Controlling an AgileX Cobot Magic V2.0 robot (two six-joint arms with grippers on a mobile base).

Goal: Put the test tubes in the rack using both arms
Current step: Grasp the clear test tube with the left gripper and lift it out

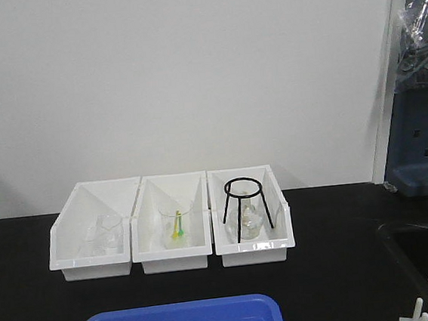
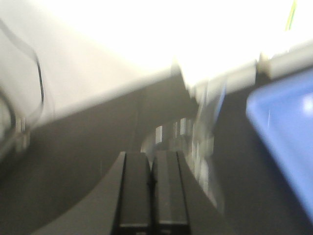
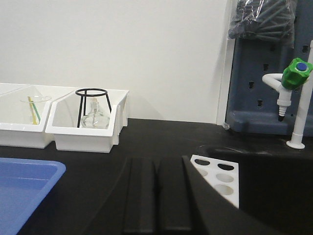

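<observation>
The rack (image 3: 217, 178) stands on the black counter (image 3: 161, 137), at 2 o'clock from the right gripper (image 3: 156, 164), whose jaws are pressed together and empty. The left gripper (image 2: 152, 159) also looks closed and empty, but its view is blurred. Clear glassware (image 2: 195, 142) sits at its 1 o'clock and could be knocked by a careless reach. No test tubes are discernible.

Open counter strip (image 1: 331, 270) between bins (image 1: 172, 252) and tray (image 1: 175, 310)

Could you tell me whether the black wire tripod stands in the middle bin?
No, the tripod stands in the rightmost white bin.
</observation>
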